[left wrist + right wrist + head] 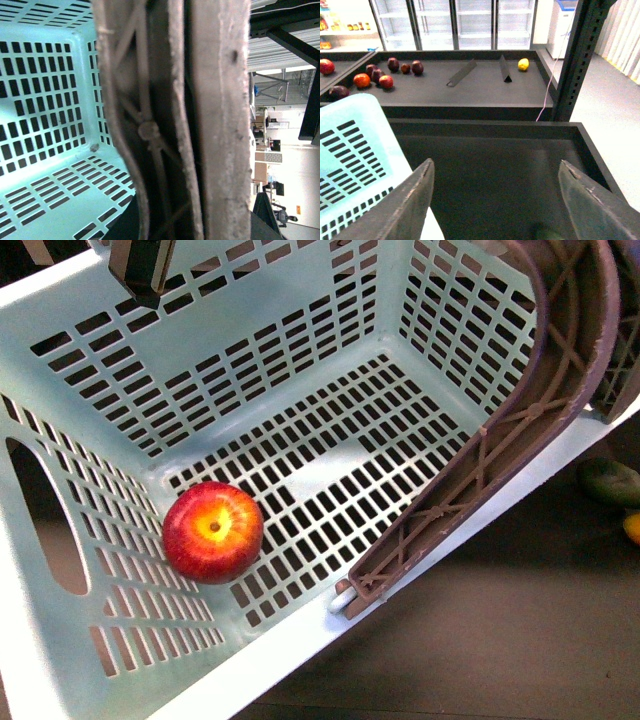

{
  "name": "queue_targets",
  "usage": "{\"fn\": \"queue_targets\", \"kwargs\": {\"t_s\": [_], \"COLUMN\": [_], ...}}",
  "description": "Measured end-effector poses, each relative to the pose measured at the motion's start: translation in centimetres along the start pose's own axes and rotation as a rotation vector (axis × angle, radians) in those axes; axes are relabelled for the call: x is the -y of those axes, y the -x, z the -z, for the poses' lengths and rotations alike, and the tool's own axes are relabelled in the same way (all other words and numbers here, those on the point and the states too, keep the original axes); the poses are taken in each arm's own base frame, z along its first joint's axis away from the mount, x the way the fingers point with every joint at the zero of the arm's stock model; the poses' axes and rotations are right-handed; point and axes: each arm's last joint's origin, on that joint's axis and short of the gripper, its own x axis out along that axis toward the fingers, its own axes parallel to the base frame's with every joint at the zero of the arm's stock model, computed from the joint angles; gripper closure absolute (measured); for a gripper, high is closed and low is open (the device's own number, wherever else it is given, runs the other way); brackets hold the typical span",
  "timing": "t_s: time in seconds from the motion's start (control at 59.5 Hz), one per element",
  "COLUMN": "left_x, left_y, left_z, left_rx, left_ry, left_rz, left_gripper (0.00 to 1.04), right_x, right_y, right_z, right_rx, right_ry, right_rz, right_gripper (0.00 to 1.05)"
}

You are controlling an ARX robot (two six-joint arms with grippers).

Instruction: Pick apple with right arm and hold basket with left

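Note:
The apple [213, 531], red with a yellow patch around its stem pit, lies on the floor of the basket [300, 360], in its near left corner. The basket is pale mint green with slotted walls and is tilted. Its brown latticed handle [540, 410] stands up along the right side. In the left wrist view my left gripper [180, 200] is shut on this handle [145, 130], with the basket's inside [45, 100] beside it. My right gripper [495, 200] is open and empty over a dark shelf tray, with the basket's corner [355, 150] next to one finger [415, 200].
A dark green fruit [610, 480] and a yellow one [632, 527] lie on the dark shelf right of the basket. Small dark red fruits [380, 75] and a lemon [523, 64] lie on a farther shelf. A black post [575, 60] stands nearby. A dark object [145, 270] sits over the basket's far rim.

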Motion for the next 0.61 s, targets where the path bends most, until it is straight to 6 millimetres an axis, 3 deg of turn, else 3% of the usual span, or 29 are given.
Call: {"fn": "queue_targets", "kwargs": {"t_s": [0.37,0.606], "left_x": [0.0,0.0], "left_y": [0.0,0.0], "left_z": [0.0,0.0], "left_rx": [0.001,0.000], "left_ry": [0.001,0.001], "left_rz": [0.000,0.000], "left_gripper": [0.89,0.89], "right_x": [1.6,1.6], "right_y": [4.0,5.9], "right_z": [3.6,4.9], "right_rx": [-0.001,-0.003], "right_ry": [0.006,0.003], "right_rz": [0.006,0.004], "right_gripper": [1.03,1.03]}}
